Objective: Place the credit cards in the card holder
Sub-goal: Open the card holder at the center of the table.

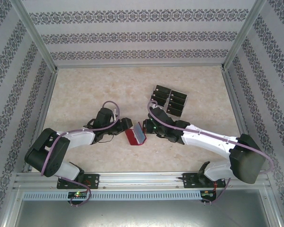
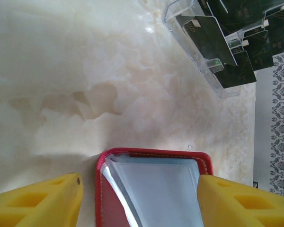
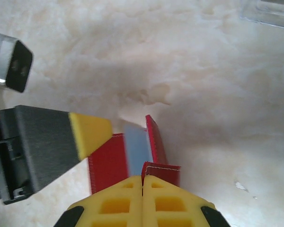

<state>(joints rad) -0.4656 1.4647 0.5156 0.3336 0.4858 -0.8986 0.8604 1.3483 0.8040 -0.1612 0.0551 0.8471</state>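
While small dark-red leather-look folding wallet [image 1: 136,135] stood half-open, no card showed inside: task hardly begun. Thin black rectangular cards [image 1: 169,100] sat in clear plastic tiered rack [image 2: 184,42], well apart. My right gripper [image 3: 143,182] was clenched, at wallet flap; left gripper [image 2: 139,182] straddled wallet, grip I could not tell.

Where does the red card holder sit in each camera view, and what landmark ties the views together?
Top external: card holder near the picture's centre.
Left wrist: card holder at bottom centre, pale pocket showing.
Right wrist: card holder at lower centre, red panels showing.
Shared landmark: clear card rack, up and right of the holder in every view.
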